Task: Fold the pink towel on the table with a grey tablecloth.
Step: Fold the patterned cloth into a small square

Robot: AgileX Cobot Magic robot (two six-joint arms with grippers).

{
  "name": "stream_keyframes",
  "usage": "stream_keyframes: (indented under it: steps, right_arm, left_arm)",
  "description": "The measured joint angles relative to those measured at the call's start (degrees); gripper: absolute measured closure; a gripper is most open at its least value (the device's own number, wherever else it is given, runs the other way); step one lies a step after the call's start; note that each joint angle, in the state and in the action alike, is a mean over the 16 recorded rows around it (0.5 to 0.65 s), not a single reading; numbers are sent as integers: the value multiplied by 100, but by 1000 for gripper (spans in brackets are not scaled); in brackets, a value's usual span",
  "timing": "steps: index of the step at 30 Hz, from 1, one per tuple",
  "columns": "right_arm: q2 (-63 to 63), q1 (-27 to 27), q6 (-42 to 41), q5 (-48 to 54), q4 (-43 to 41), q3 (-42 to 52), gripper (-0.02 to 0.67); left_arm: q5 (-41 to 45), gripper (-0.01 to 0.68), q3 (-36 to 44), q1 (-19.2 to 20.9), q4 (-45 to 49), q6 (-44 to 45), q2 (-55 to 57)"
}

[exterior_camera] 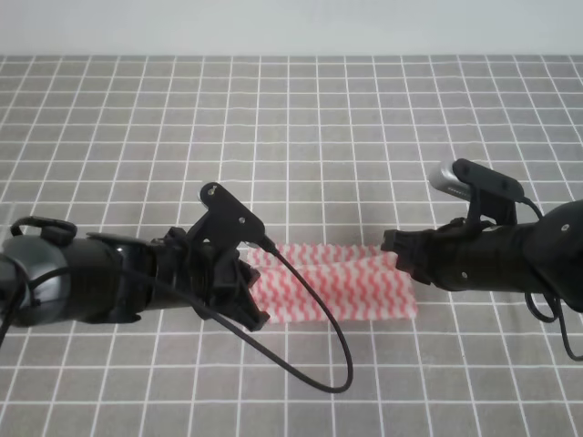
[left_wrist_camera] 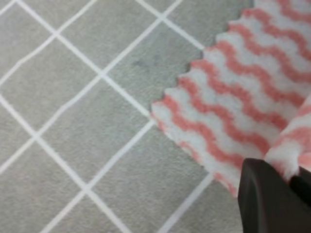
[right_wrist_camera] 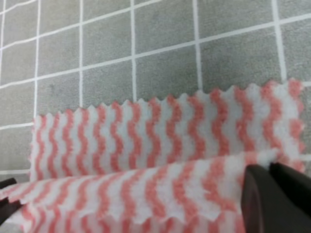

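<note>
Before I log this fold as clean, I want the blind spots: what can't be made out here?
- Exterior high view: the left pincer hides its end of the pink towel; the grip can't be judged.
- Right wrist view: the right pincer is cut off by the frame edge; only dark fingers beside towel.
- Left wrist view: blurred; one dark finger shows.

No readable text, label, brand, number or sign appears anywhere.
</note>
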Motion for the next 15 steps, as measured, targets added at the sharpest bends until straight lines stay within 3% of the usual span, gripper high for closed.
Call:
stream_keyframes:
  steps: [15]
  right_arm:
    - [232, -24, -8, 67, -22, -156, 664]
  left_arm:
    - [-113, 675, -139, 0, -3, 62, 112]
